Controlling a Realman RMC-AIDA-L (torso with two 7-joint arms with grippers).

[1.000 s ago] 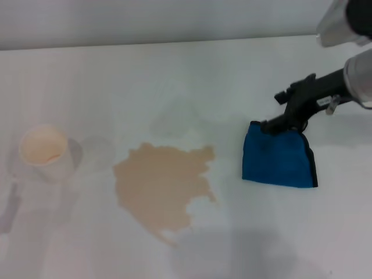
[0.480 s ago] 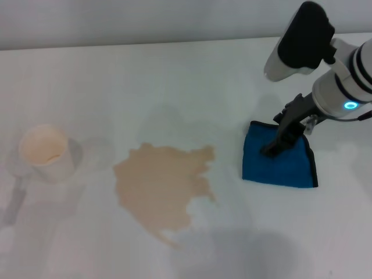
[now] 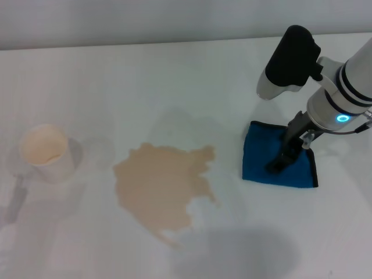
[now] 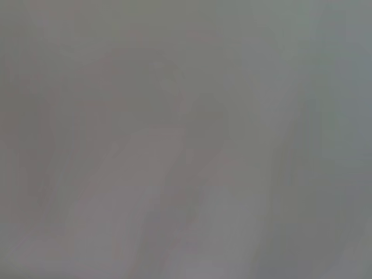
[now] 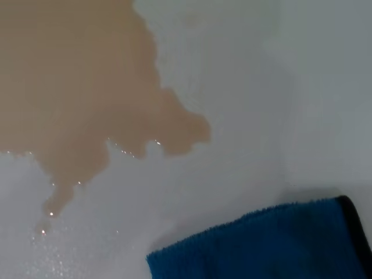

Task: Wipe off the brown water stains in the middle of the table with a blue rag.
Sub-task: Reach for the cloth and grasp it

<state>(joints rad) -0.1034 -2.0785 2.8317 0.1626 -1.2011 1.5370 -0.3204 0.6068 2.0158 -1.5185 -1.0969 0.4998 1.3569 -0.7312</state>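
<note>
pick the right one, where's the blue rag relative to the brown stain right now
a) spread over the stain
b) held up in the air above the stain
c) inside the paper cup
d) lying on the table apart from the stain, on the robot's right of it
d: the blue rag lies flat on the table with bare white surface between it and the brown water stains, and the right gripper is down on it.

White table (image 3: 145,75) carries stains (image 3: 163,189), rag (image 3: 264,163), cup (image 3: 46,152)
</note>
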